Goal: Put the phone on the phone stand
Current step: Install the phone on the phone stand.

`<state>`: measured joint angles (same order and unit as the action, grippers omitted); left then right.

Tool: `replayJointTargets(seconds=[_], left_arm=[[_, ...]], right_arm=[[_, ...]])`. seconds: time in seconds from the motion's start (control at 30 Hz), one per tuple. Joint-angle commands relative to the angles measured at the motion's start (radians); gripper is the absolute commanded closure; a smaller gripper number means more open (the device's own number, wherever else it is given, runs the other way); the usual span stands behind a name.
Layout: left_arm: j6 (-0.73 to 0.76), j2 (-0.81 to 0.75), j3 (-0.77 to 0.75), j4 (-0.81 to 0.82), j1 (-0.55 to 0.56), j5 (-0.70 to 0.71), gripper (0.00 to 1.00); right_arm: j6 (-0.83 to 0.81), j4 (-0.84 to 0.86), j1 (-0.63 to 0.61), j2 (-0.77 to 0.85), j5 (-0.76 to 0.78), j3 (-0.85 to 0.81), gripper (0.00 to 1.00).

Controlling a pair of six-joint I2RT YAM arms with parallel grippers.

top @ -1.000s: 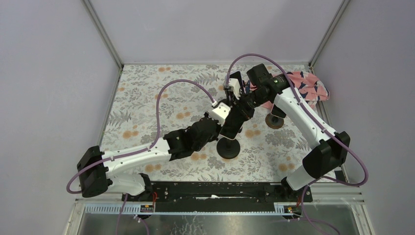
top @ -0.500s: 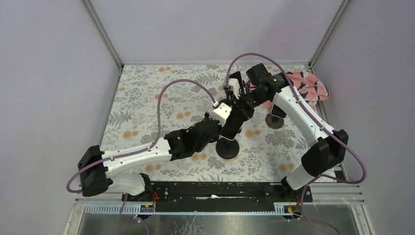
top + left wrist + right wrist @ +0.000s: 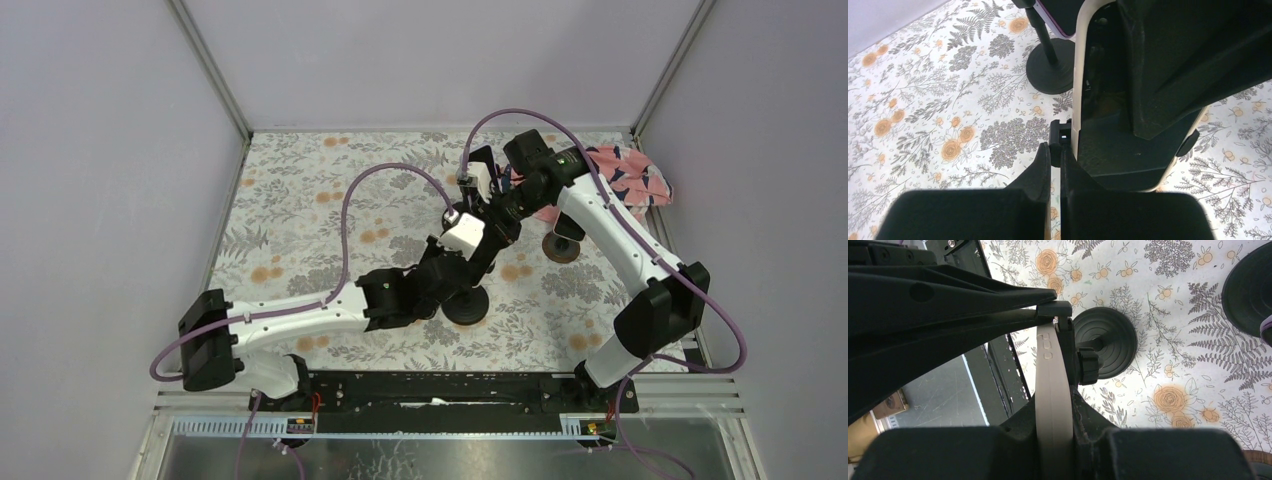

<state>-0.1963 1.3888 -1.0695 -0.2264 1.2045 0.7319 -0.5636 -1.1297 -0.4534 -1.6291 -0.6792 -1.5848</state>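
The phone (image 3: 1052, 371), in a cream case with a dark screen (image 3: 1128, 150), stands on edge with my right gripper (image 3: 1054, 402) shut on it, just over the phone stand (image 3: 1108, 342). The stand's round black base (image 3: 466, 305) sits mid-table, and its clamp (image 3: 1063, 315) rests against the phone's edge. My left gripper (image 3: 1055, 146) is shut, its fingertips touching the small black clamp piece (image 3: 1060, 132) beside the phone. In the right wrist view the left fingers (image 3: 998, 300) come in from the left to that clamp. The overhead view mostly hides the phone under both wrists.
A second black stand (image 3: 560, 246) is behind the first, its base also in the left wrist view (image 3: 1050, 67), with a purple-edged thing on top. A pink patterned cloth (image 3: 630, 178) lies at the back right corner. A floral mat (image 3: 300, 220) covers the table.
The left arm has shifted slightly to the right, its gripper staying almost in place. The right arm holds the phone almost unmoved.
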Motion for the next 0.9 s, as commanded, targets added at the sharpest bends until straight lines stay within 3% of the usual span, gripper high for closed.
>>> replayJointTargets(seconds=[0.0, 0.4, 0.77, 0.87], left_arm=[[-0.028, -0.032, -0.062, -0.213, 0.049, 0.285, 1.0], [-0.107, 0.033, -0.096, -0.296, 0.098, 0.401, 1.0], [-0.097, 0.012, -0.15, -0.369, 0.095, 0.243, 1.0], [-0.107, -0.008, -0.148, -0.382, 0.093, 0.232, 0.96]], right_arm=[[-0.09, -0.001, 0.133, -0.172, 0.842, 0.103, 1.0], [-0.081, -0.015, 0.132, -0.188, 0.836, 0.083, 1.0], [-0.078, -0.022, 0.13, -0.194, 0.841, 0.076, 1.0], [-0.078, -0.022, 0.131, -0.196, 0.845, 0.074, 1.0]])
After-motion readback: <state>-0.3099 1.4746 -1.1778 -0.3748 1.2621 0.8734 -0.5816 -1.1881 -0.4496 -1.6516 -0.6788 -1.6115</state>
